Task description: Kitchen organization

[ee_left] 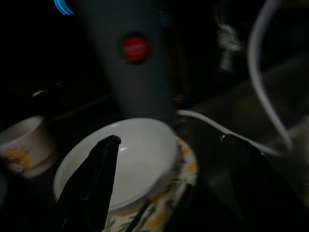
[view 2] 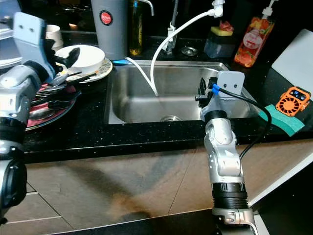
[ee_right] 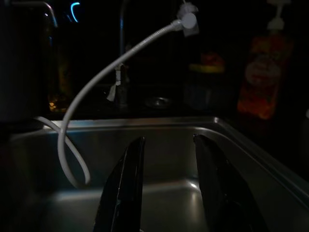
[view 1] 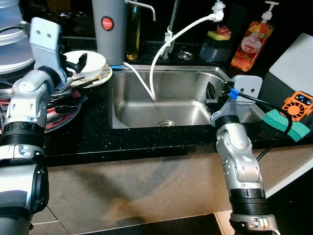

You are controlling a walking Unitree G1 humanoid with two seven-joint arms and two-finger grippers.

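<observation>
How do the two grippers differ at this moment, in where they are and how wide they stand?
The left gripper hovers at the white bowl on the counter, fingers spread wide. The right gripper hangs over the empty sink, fingers open but closer together. Both hold nothing.

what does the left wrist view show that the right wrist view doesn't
Left wrist alone: the left tool, open, aimed at a white bowl on a patterned plate, and a small cup. Right wrist alone: the right tool, open over the steel sink, and an orange soap bottle. Both: the white hose and grey canister.
</observation>
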